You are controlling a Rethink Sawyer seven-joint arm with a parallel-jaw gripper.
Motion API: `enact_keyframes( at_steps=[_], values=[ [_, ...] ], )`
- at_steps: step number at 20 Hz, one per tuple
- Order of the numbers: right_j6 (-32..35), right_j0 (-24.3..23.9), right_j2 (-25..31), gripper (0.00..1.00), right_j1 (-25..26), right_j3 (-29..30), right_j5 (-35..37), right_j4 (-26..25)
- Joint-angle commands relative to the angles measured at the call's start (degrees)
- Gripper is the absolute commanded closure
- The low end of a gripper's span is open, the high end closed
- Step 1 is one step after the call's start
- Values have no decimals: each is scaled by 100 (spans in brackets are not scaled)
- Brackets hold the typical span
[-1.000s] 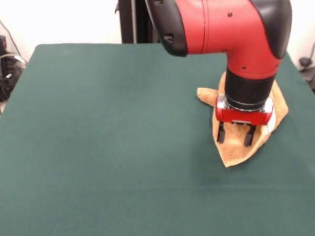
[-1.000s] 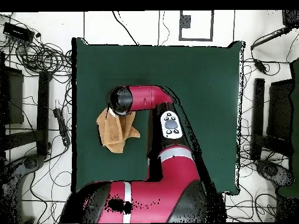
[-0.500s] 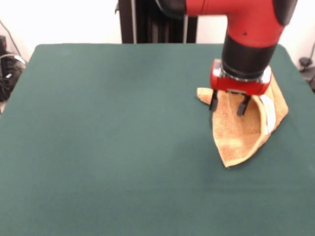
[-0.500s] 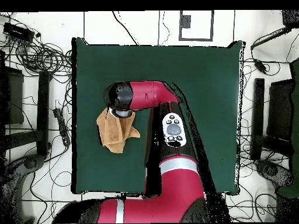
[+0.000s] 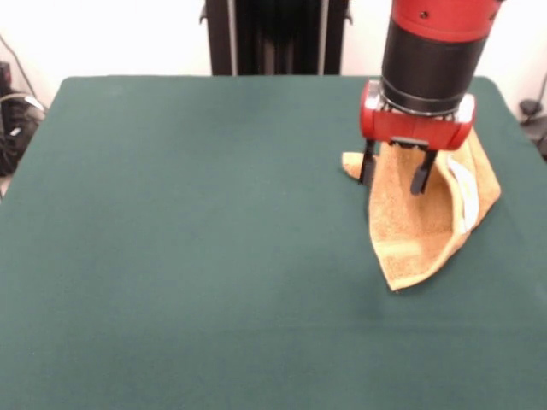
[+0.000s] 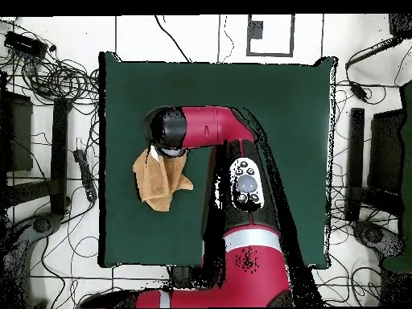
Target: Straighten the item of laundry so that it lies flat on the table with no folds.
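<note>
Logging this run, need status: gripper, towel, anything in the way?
Gripper open, empty, above towel's far part. Towel folded over, not flat, white tag showing, on table. No obstructions seen.

no readable text, labels, numbers or signs anywhere.

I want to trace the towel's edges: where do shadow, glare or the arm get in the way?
Front view: even light, no glare; the towel casts a thin shadow on the table along its near edge; the open gripper and wrist cover its far part. Overhead view: the arm hides the towel's upper edge; the gripper itself is hidden.
</note>
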Motion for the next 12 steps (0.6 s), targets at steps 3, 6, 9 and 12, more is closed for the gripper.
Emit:
enact_keyframes(
  at_steps=[3, 6, 9, 12],
  values=[
    [784, 33, 150, 0, 587, 827, -776, 22],
    [810, 36, 76, 0, 692, 843, -952, -18],
    [875, 57, 4, 0, 756, 937, -1092, -15],
    [925, 97, -52, 0, 785, 1002, -1213, -6]
  ],
)
